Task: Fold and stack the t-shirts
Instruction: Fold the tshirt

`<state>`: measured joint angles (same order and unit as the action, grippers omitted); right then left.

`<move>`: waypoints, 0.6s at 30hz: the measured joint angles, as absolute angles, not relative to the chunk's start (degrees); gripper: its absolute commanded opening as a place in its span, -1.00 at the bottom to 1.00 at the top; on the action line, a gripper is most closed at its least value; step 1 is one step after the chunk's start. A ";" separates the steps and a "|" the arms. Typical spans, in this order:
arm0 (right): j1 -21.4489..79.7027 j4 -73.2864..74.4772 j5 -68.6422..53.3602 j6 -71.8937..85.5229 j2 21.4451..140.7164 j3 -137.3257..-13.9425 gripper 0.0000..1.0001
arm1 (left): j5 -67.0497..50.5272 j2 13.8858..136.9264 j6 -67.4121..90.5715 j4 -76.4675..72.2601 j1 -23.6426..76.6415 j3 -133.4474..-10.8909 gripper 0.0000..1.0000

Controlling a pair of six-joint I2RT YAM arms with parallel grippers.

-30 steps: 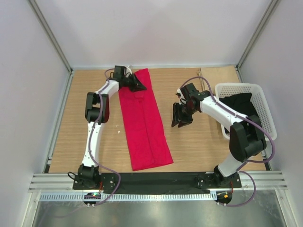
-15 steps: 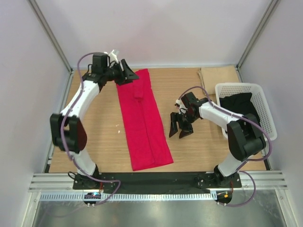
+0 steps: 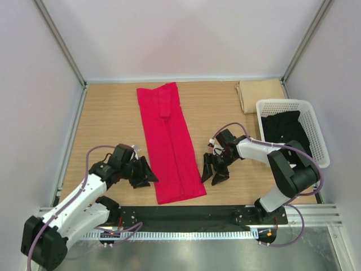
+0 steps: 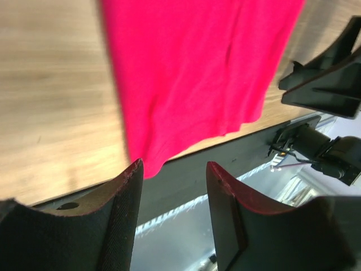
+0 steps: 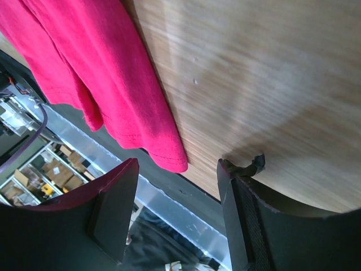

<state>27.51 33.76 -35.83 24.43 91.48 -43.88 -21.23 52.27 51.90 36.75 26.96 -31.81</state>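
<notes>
Top external shows left gripper (image 3: pixel 150 174) and right gripper (image 3: pixel 211 177) gaping, empty, flanking the red t-shirt (image 3: pixel 169 135); they should pinch both near corners together.

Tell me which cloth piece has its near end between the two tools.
The crimson t-shirt, a long folded strip. The tan cloth sits at the far edge; the black cloth lies in the white basket.

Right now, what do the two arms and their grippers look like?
The left arm and right arm have white shells, black joints and thin purple cables looping alongside. The left gripper and right gripper have black, wedge-shaped fingers.
</notes>
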 measured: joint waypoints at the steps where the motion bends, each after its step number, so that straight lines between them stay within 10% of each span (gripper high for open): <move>1: 27.73 33.04 -35.97 25.10 90.91 -42.96 0.29 | -20.84 49.52 53.34 37.91 27.14 -29.89 0.02; 18: 32.05 27.83 -36.51 31.44 88.68 -39.24 0.29 | -19.57 49.84 67.05 36.03 31.38 -18.35 -0.07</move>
<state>32.05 27.83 -36.51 31.44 88.68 -39.24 -19.57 49.84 67.05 36.03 31.38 -18.35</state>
